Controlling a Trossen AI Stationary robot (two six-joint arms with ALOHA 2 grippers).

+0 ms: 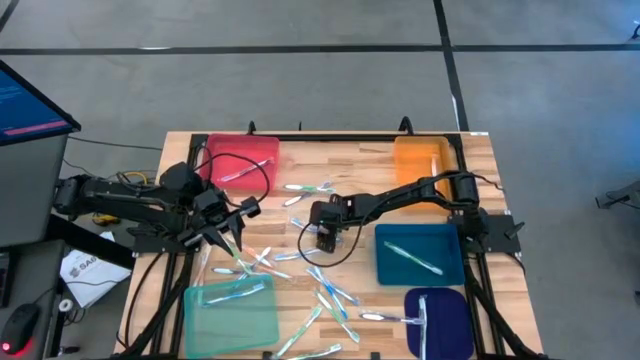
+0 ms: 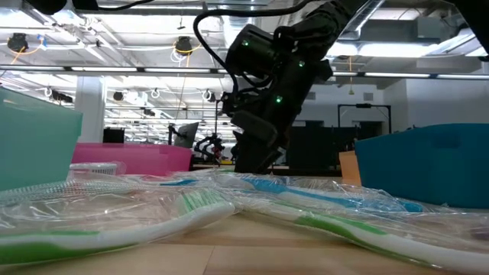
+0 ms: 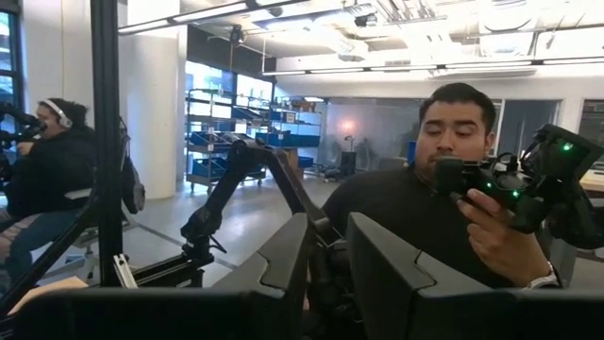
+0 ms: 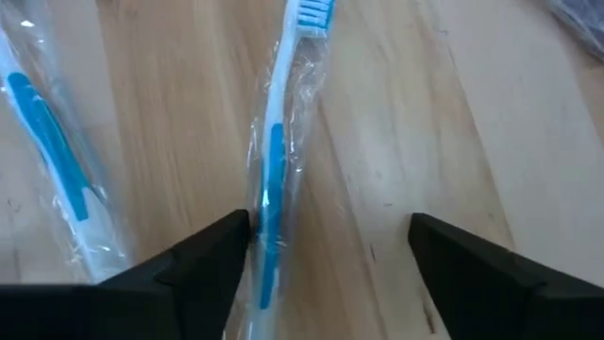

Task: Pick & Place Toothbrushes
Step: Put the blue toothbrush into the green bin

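Toothbrushes (image 1: 322, 300): uncountable scatter; five trays (image 1: 228, 311)

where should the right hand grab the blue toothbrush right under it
Best at the blue-striped mid handle of the wrapped blue and white plastic toothbrush, coming straight down from above. It lies flat on the light wooden table, and the right hand sits open with one finger beside the handle, so shifting sideways until the fingers straddle its narrow width should work.

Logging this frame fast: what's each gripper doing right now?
Left gripper: nearly closed, over the table's left side.
Right gripper: open, low over the table, a wrapped blue toothbrush beside one finger.
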